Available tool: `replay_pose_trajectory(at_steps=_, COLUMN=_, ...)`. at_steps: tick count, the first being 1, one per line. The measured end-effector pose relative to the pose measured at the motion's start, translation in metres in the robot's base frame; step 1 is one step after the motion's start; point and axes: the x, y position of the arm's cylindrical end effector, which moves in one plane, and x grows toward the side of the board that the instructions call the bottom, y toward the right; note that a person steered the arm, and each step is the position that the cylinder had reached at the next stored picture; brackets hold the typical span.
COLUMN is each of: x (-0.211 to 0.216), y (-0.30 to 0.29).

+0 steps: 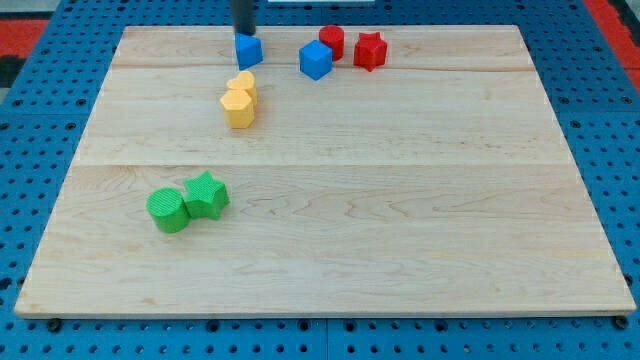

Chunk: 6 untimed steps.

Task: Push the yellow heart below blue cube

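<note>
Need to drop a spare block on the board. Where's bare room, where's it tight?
Free: the view's right half below the red blocks, and the bottom strip right of the green star. Tight: the top, where my tip meets a blue block, with the yellow pair just beneath.

A rectangular light wooden board [330, 250], made of planks joined along horizontal seams, fills most of the view. It rests on a blue perforated surface [45, 120] with a regular hole grid, visible on all sides. Red material [612, 12] shows in both upper corners. Lighting is even and diffuse.
</note>
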Motion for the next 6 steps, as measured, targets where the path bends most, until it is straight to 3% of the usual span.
replay_pose_trajectory(at_steps=2, x=0.034, y=0.026)
replay_pose_trajectory(at_steps=3, x=0.038, y=-0.014)
replay_pose_trajectory(at_steps=4, x=0.071, y=-0.056)
replay_pose_trajectory(at_steps=5, x=0.102, y=-0.045)
replay_pose_trajectory(at_steps=6, x=0.107, y=0.019)
